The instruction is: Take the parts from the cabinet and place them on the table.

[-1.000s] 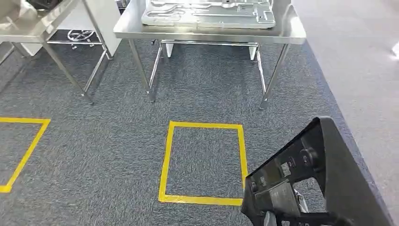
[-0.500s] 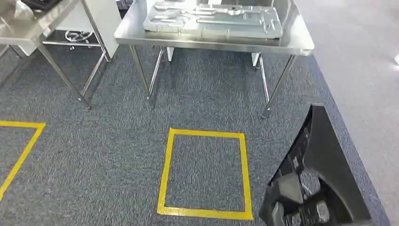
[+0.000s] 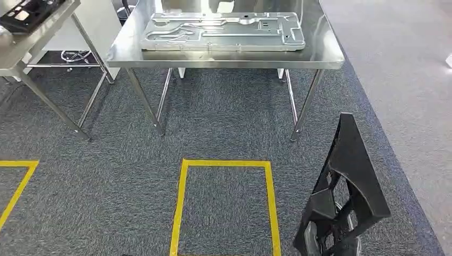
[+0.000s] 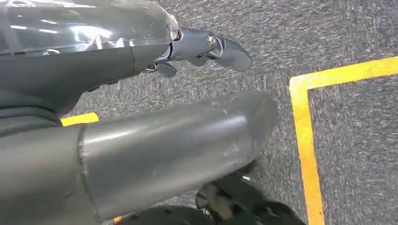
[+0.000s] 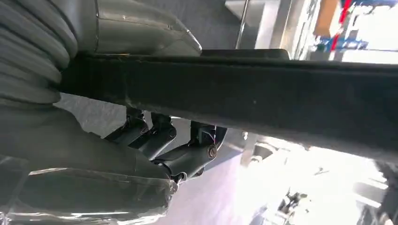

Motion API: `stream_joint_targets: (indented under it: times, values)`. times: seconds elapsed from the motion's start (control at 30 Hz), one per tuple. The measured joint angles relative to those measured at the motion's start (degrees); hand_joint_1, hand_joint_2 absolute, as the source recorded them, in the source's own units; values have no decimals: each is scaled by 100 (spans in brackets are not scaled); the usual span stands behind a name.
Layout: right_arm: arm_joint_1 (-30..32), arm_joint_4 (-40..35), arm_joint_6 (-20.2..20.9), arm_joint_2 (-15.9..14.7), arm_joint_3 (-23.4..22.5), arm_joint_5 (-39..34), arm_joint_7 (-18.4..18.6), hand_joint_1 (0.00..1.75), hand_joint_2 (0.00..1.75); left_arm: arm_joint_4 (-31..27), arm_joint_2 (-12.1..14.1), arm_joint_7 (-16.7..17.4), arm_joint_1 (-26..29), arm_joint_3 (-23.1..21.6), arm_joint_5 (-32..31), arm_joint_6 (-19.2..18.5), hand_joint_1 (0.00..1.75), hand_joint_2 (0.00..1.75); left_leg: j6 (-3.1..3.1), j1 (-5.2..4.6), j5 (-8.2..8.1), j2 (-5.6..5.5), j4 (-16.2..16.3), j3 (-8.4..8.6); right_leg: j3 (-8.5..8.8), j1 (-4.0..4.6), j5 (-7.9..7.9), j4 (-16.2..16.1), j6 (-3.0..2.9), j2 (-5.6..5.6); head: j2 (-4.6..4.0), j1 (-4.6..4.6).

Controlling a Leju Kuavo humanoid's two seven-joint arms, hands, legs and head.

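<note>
Nearest, at the lower right of the head view, a black part (image 3: 349,186) is carried upright, its ribbed, cut-out side turned left. In the right wrist view the same part (image 5: 263,93) is seen as a long dark bar running across, with the right hand (image 5: 155,140) clamped on it: the thumb lies over one face and the dark fingers (image 5: 187,157) curl under the other.

The left hand (image 4: 202,47) is seen in the left wrist view hanging over the carpet, holding nothing; its fingers look partly curled, but whether they are apart or together cannot be told.

On the floor just ahead a yellow square (image 3: 224,205) is taped onto the grey carpet (image 3: 106,176), and the corner of a second taped square (image 3: 18,181) lies at the near left.

Beyond it stands a steel table (image 3: 224,57), with a large silver panel (image 3: 224,31) lying flat along its near edge. A second table (image 3: 26,45) stands at the far left with a dark part (image 3: 26,10) on it.

The carrying step is judged to be in hand: the part has been taken and is being brought to the table. Next, the square would be stepped into, and the part lifted over the near table edge and set down on the bare steel behind the panel. Care would be called for to clear the edge and to avoid the panel.
</note>
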Motion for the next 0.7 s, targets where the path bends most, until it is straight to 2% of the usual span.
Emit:
stream_joint_targets:
  times: [0.03,0.07,0.1,0.13,0.17,0.2,0.23,0.27,0.3,0.33,0.4,0.43,0.47,0.5,0.53,0.57,0.6,0.63,0.67,0.7]
  values:
    - [-52,37,-67,-2,18,-24,48,175,175,0,7,9,2,-15,0,-7,0,0,66,-30,434,-1,-391,18,107,23,-82,-2,-2,-2,0,-9]
    - [-104,68,-124,-4,33,-33,83,175,175,2,26,15,17,-29,0,-15,0,0,182,-73,1078,-3,-711,18,156,14,-148,-9,-5,-4,0,-13]
    - [-196,135,-242,-19,74,-29,140,175,175,4,59,24,31,-63,-4,-35,0,0,235,-124,1563,-45,-813,27,231,45,-207,18,25,25,0,44]
    - [-265,182,-359,-42,127,-9,210,175,175,4,66,37,9,-94,-4,-42,0,0,200,-130,1407,-29,-847,78,232,14,-252,-15,83,55,0,33]
    - [-325,212,-500,-76,201,20,291,175,175,4,66,39,-16,-109,-4,-48,0,0,224,-157,1395,-21,-882,148,291,-8,-271,-70,129,58,0,20]
    - [-367,228,-558,-116,252,31,324,175,175,4,70,39,-32,-112,-4,-50,0,0,277,-146,1386,-39,-969,178,313,-2,-143,69,162,43,0,17]
    - [-426,245,-588,-138,306,31,343,175,175,4,77,39,-39,-120,-4,-52,0,0,319,-138,1372,-61,-1047,288,291,8,-75,185,198,30,0,13]
    - [-483,278,-606,-175,352,33,370,175,175,4,74,46,-41,-138,-4,-61,0,0,331,-100,1383,-49,-1116,426,190,-11,-20,410,223,4,-2,9]
    - [-529,293,-643,-208,387,44,376,175,175,4,74,48,-47,-155,-11,-66,0,0,366,-78,1353,-49,-1156,516,-4,-6,-19,748,253,-11,-2,44]
    - [-574,313,-744,-249,416,103,394,175,175,4,74,48,-54,-177,-29,-74,0,0,368,-64,1320,-52,-1188,576,-245,-20,-124,1072,284,-13,-2,39]
    - [-722,367,-1114,-363,431,442,538,175,175,4,74,66,-46,-254,-66,-94,0,0,349,-47,1231,-58,-1217,699,-739,-75,-550,1555,348,-17,-2,37]
    - [-857,407,-1286,-451,429,764,729,175,175,4,74,72,-41,-287,-114,-105,0,0,324,-35,1162,-71,-1219,767,-920,-97,-700,1584,383,-20,0,41]
    - [-1002,444,-1327,-534,426,1044,915,175,175,4,74,83,-39,-326,-133,-120,0,0,296,-22,1099,-72,-1219,835,-995,-113,-699,1460,419,-31,0,39]
    - [-1149,487,-1325,-636,424,1366,1101,175,175,4,74,98,-44,-376,-146,-137,0,0,272,-3,1030,-71,-1218,915,-979,-128,-539,1166,448,-48,0,39]
    - [-1325,540,-1323,-726,433,1704,1247,175,175,4,74,112,-55,-413,-168,-149,0,0,249,13,957,-68,-1220,1008,-900,-141,-210,741,462,-54,0,44]
    - [-1521,616,-1308,-815,455,2249,1467,175,175,4,72,127,-68,-461,-201,-162,0,0,221,19,890,-59,-1222,1092,-804,-152,235,302,451,-68,0,46]
    - [-1752,707,-1281,-888,486,2745,1649,175,175,4,72,136,-85,-512,-234,-168,0,0,183,5,817,-43,-1207,1175,-778,-147,712,95,432,-105,-2,50]
    - [-1998,825,-1253,-947,534,3107,1795,175,175,4,74,140,-104,-555,-234,-173,0,0,133,2,765,-45,-1248,1198,-752,-100,495,105,354,-103,0,55]
    - [-2139,896,-1240,-995,584,3317,1902,175,175,4,74,155,-141,-588,-236,-179,0,0,82,2,730,-35,-1310,1252,-712,-90,509,94,301,-95,0,44]
    - [-2230,923,-1240,-1023,617,3456,1963,175,175,2,70,160,-157,-612,-240,-184,0,0,44,-2,816,-38,-1203,1340,-668,-105,495,26,254,-76,0,44]
